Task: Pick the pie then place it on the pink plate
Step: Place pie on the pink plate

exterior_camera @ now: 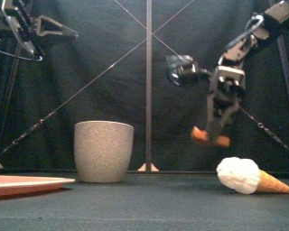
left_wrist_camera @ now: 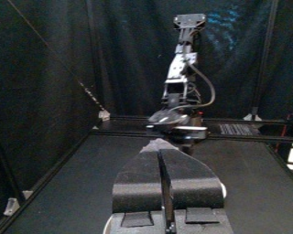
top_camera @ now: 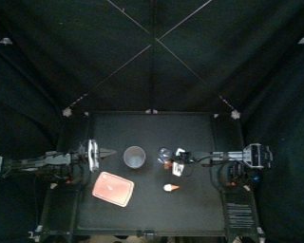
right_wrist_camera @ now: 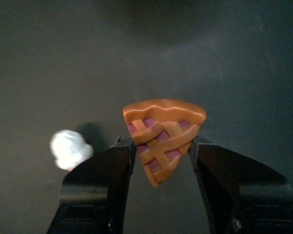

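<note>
Pick done: right gripper (exterior_camera: 216,126) clamps the pie (right_wrist_camera: 164,137), held above the table. Remaining: carry left to the pink plate (top_camera: 114,190), release. Left gripper (left_wrist_camera: 164,146) rests closed at the left side.

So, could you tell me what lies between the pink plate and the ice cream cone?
Nothing: the top view shows bare table between the pink plate and the ice cream cone. The grey cup stands farther back.
</note>
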Robot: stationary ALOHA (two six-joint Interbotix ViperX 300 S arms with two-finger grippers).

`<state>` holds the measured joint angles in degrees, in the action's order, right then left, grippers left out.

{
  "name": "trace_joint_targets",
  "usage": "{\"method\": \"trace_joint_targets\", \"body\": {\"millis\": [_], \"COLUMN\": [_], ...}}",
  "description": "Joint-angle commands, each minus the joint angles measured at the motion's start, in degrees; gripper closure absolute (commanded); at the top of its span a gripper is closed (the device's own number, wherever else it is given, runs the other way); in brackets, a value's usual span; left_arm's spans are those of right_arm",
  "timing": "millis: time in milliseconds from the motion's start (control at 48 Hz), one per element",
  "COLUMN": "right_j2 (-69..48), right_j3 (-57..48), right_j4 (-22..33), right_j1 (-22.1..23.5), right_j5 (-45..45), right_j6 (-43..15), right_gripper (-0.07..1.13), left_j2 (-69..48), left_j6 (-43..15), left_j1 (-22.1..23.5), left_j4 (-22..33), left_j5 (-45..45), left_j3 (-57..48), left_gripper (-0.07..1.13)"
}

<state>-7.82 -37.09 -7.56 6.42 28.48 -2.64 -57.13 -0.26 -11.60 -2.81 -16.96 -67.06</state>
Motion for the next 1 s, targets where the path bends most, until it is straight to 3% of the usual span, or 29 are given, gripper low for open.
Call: {"method": "trace_joint_targets", "body": {"millis": [21, 208, 458, 729, 896, 1000], "right_j2": [1.2, 11.0, 26.7, 42.1, 49.1, 52.2], "right_j3": [7.1, 19.2, 38.9, 62.1, 73.2, 78.3], "right_j4": [-2.2, -3.2, -3.3, -2.5, 0.8, 4.0], "right_j1": [-4.5, -9.6, -12.5, -13.2, -12.8, -12.7], "right_j5": [-0.5, -0.7, 0.6, 11.0, 16.5, 19.4], "right_j6": [0.0, 0.3, 0.3, -0.1, -0.8, -4.1], "right_gripper": [0.38, 0.38, 0.38, 0.38, 0.36, 0.30], "left_j2": [0.1, 0.2, 0.2, 0.2, 0.2, 0.2], "left_j6": [0.0, 0.1, 0.1, 0.2, 0.1, 0.0], "left_j1": [-2.9, -6.2, -7.0, -7.6, -7.6, -7.6], "left_j4": [0.1, 0.5, 0.9, 1.1, 1.1, 1.1], "left_j5": [-0.4, -0.2, -0.1, 2.4, 2.4, 2.5], "left_j3": [0.8, 0.5, 0.5, 0.5, 0.1, -0.3], "left_gripper": [1.03, 1.03, 1.03, 1.03, 1.03, 1.03]}}
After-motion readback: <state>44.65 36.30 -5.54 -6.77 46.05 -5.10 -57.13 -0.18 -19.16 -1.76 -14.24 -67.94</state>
